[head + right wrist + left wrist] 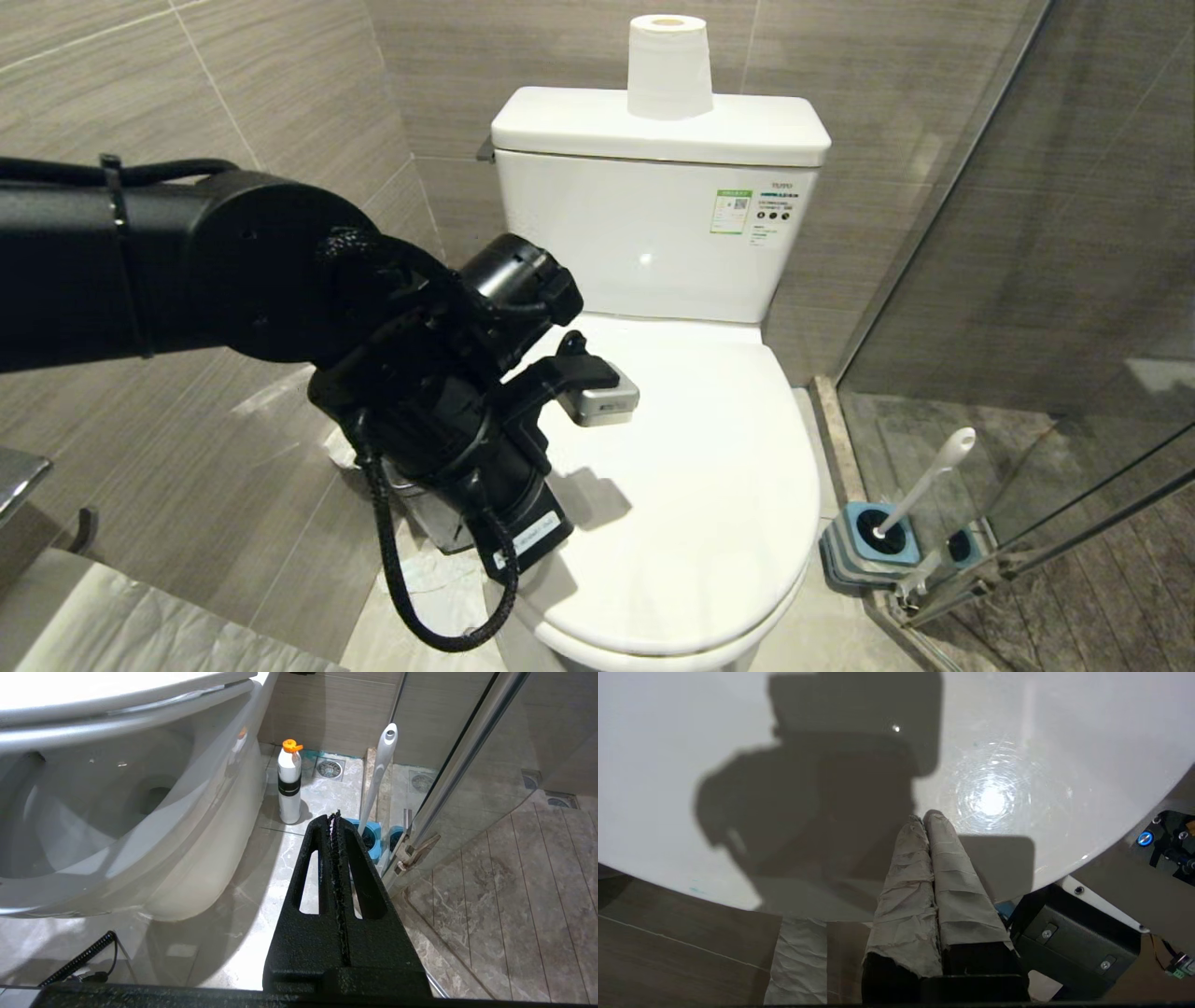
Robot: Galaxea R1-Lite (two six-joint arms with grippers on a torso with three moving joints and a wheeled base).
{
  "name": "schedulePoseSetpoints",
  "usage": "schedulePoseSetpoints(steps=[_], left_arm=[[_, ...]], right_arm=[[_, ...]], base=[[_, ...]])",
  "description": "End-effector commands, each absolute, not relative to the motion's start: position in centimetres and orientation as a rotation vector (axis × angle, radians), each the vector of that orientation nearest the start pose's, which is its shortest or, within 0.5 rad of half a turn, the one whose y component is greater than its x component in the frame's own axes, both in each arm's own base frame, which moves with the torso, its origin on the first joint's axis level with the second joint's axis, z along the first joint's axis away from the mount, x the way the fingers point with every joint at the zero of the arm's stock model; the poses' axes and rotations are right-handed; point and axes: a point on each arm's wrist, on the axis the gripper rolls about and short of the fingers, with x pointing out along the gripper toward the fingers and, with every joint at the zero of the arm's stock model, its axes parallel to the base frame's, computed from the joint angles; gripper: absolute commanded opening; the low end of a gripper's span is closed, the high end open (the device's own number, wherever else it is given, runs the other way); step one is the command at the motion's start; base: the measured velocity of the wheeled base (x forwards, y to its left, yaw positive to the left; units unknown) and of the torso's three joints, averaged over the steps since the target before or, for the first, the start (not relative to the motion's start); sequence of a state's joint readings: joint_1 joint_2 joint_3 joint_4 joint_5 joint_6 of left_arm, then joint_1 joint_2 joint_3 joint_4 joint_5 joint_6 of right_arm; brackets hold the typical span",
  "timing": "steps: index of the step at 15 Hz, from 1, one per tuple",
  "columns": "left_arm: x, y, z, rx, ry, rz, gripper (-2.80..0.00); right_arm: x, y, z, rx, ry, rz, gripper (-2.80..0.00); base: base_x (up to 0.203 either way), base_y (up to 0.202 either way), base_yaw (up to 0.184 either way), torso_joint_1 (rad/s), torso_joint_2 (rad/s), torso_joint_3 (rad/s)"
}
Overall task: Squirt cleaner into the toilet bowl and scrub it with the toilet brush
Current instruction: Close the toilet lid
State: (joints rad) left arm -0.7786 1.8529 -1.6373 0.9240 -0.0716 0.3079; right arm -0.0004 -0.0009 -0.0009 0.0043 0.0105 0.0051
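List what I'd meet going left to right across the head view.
Left arm's black forearm → left claw, shut over the closed toilet lid → toilet brush in its blue holder → glass shower partition.

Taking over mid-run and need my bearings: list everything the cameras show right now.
toilet bowl: one, white, centre, lid shut
toilet paper roll: one, white, upright on the tank
toilet brush: one, white handle, in the blue holder on the floor by the glass door
bottle: one, white, orange cap, on the floor beside the bowl
waste bin: one, steel, partly hidden behind the left arm
left gripper: shut, empty, over the lid
right gripper: shut, empty, low near the brush
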Motion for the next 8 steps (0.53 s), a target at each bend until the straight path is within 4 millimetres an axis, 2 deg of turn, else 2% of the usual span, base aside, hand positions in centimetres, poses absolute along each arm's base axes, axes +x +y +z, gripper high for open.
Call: schedulePoseSetpoints(steps=[1, 5, 8], left_arm=[[21.8, -22.8, 21.7, 0.699, 1.038, -0.944, -2.80], [21.1, -23.2, 19.1, 0.768, 1.106, -0.919, -2.80], [21.6, -24.2, 16.3, 0.805, 1.080, -0.861, -2.80]], right_arm=[[-2.3, 0.0, 7.5, 0.005, 0.004, 0.011, -2.80], [-2.3, 0.0, 7.5, 0.005, 0.004, 0.011, -2.80], [-2.3, 0.0, 7.5, 0.005, 0.003, 0.011, -2.80]], base=[[0.000, 0.000, 0.000, 0.000, 0.00, 0.000], [0.000, 0.000, 0.000, 0.000, 0.00, 0.000], [0.000, 0.000, 0.000, 0.000, 0.00, 0.000]])
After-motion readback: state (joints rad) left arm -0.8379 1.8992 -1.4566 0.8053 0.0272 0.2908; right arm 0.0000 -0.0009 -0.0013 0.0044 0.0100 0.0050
